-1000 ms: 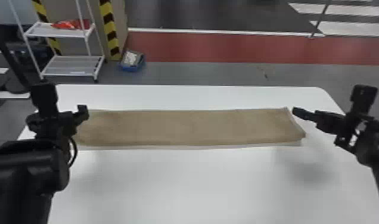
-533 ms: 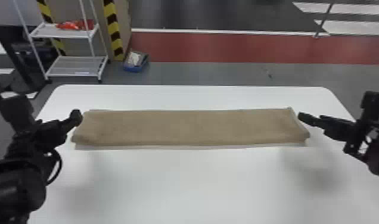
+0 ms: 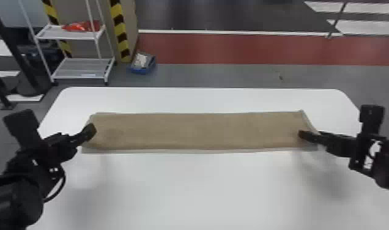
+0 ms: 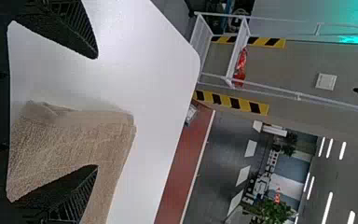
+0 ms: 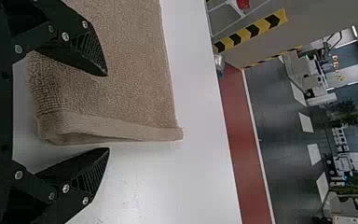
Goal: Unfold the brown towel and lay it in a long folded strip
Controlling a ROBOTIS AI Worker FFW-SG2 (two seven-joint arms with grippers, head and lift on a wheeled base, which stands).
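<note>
While the brown towel (image 3: 197, 130) lies as a long folded strip, left to right across the far half of the counter (image 3: 203, 189), the left gripper (image 4: 97, 112) is at its left end and the right gripper (image 5: 107, 112) at its right. The left jaws stand wide and empty, the right ones are part open and closing around the towel's end; whether they touch the cloth is hard to tell. It should handle light and limp, its rough pile easy to grip. Best pinch all the layers together at each end, lest the top one slide.

Workshop-like hall: hazard tape (image 3: 120, 29), red floor lane (image 3: 233, 49), rack (image 3: 80, 68).
</note>
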